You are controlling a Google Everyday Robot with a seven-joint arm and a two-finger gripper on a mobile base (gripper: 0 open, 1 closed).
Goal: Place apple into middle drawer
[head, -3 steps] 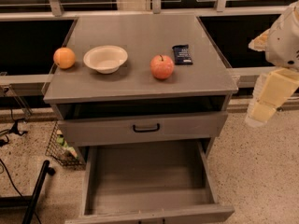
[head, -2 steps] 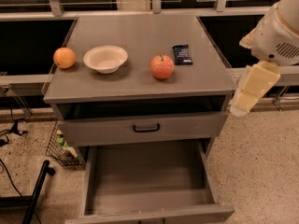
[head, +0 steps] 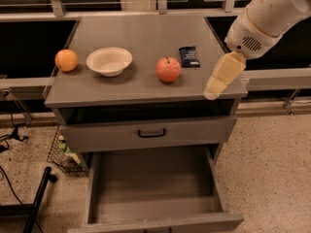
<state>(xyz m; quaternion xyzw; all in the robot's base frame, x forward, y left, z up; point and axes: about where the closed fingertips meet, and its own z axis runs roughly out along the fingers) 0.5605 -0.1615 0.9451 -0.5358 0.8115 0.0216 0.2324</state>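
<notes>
The red apple stands on the grey cabinet top, right of centre. The middle drawer is pulled out low at the front, a bare grey tray with low walls. My gripper hangs from the white arm at the cabinet top's right front corner, to the right of the apple and apart from it, holding nothing that I can see.
An orange and a white bowl sit left of the apple. A dark snack packet lies behind it to the right. A drawer with a black bar handle sits above the open one. A wire basket stands on the floor at left.
My arm and gripper have moved left, from beside the cabinet's right side to over its right front corner, closer to the apple. Nothing else has moved.
</notes>
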